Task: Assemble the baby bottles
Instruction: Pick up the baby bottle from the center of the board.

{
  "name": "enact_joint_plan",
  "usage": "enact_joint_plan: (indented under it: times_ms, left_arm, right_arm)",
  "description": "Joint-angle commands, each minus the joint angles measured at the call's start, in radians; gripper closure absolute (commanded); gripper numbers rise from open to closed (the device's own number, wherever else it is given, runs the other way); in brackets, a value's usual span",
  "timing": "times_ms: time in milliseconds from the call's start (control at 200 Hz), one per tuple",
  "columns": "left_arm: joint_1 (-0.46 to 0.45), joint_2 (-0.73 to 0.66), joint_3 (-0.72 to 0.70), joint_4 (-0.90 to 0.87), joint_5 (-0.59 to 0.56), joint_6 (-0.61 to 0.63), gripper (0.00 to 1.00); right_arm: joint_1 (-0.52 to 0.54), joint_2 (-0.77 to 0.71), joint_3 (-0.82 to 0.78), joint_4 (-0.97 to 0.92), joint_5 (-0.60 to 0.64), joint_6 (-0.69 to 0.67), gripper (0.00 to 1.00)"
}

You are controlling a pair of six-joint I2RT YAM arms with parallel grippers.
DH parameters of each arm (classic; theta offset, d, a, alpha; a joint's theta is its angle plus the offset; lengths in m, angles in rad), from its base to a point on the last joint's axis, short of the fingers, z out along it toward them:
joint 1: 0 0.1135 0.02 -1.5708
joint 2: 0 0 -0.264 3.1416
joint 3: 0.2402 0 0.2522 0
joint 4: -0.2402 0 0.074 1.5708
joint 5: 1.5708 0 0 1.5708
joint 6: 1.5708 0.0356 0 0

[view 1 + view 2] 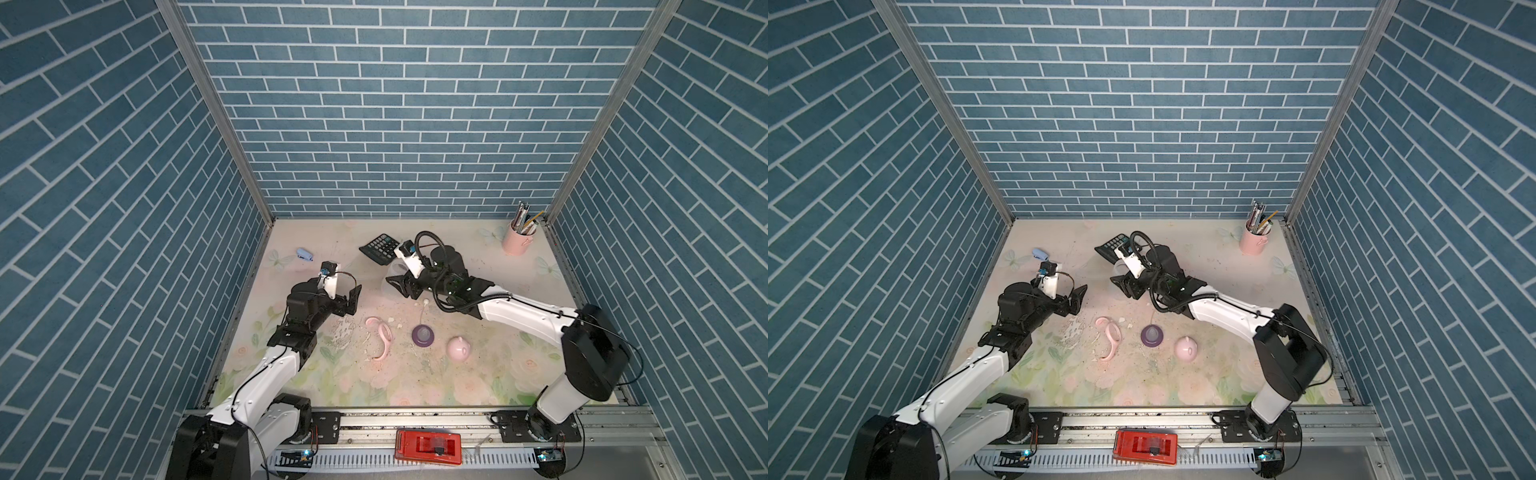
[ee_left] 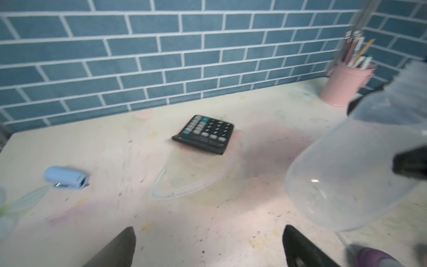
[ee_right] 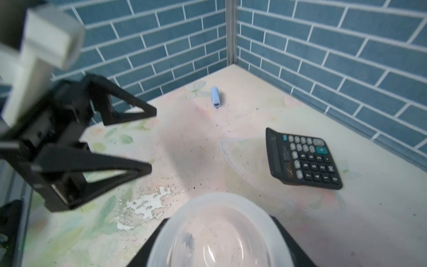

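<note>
My right gripper [image 1: 395, 284] [image 3: 217, 231] is shut on the translucent bottle body [image 1: 388, 277] [image 1: 1119, 269] [image 3: 215, 238], with a black finger on each side of it. It holds the body above the mat, mouth toward the wrist camera. Just left of it my left gripper [image 1: 353, 296] [image 2: 208, 231] [image 3: 152, 139] stands open and empty, and the bottle body [image 2: 346, 173] shows beside it. On the mat in front lie the pink handle ring [image 1: 382, 332] [image 1: 1111, 332], the purple collar [image 1: 423, 335] [image 1: 1152, 335] with its clear nipple and straw, and the pink eared cap [image 1: 458, 347] [image 1: 1185, 347].
A black calculator [image 1: 380, 247] [image 3: 302, 159] lies behind the right gripper. A pink pen cup [image 1: 516, 237] stands in the back right corner and a blue stapler [image 1: 304, 253] at back left. The mat is peeled [image 1: 343, 332] near the ring.
</note>
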Motion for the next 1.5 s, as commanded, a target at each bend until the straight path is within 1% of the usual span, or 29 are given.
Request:
enact_joint_plan:
  times_ms: [0, 85, 180, 215, 340, 425, 510, 695, 1035, 1150, 1260, 1495]
  left_arm:
    - [-0.047, 0.013, 0.067, 0.040, 0.212, 0.074, 0.00]
    - [-0.080, 0.033, 0.158, -0.060, 0.336, 0.116, 0.00]
    - [-0.110, 0.069, 0.246, -0.154, 0.465, 0.136, 0.00]
    - [-0.119, 0.079, 0.284, -0.171, 0.494, 0.137, 0.01]
    - [-0.149, 0.103, 0.340, -0.223, 0.599, 0.158, 0.00]
    - [-0.154, 0.118, 0.367, -0.265, 0.670, 0.163, 0.00]
    - [-0.157, 0.123, 0.370, -0.264, 0.718, 0.151, 0.00]
    - [-0.162, 0.123, 0.357, -0.226, 0.722, 0.114, 0.00]
    - [-0.161, 0.112, 0.364, -0.183, 0.710, 0.047, 0.00]
    - [-0.161, 0.116, 0.350, -0.086, 0.715, -0.033, 0.00]
    - [-0.162, 0.120, 0.334, -0.007, 0.737, -0.090, 0.00]
    - [-0.162, 0.118, 0.353, -0.063, 0.748, -0.076, 0.01]
  right_arm:
    - [-0.059, -0.082, 0.035, -0.146, -0.026, 0.096, 0.70]
    - [-0.097, -0.132, 0.044, -0.188, -0.102, 0.136, 0.71]
    - [-0.103, -0.173, 0.060, -0.220, -0.175, 0.154, 0.71]
    - [-0.101, -0.181, 0.069, -0.227, -0.207, 0.166, 0.71]
    - [-0.103, -0.204, 0.071, -0.175, -0.316, 0.240, 0.72]
    - [-0.103, -0.216, 0.066, -0.124, -0.359, 0.291, 0.72]
    - [-0.100, -0.220, 0.062, -0.081, -0.390, 0.324, 0.72]
    - [-0.086, -0.218, 0.054, 0.008, -0.429, 0.382, 0.74]
    - [-0.034, -0.190, 0.037, 0.139, -0.423, 0.437, 0.74]
    - [-0.027, -0.191, 0.008, 0.211, -0.407, 0.463, 0.74]
    - [-0.021, -0.185, 0.002, 0.232, -0.401, 0.469, 0.74]
    - [-0.016, -0.187, -0.002, 0.236, -0.406, 0.467, 0.75]
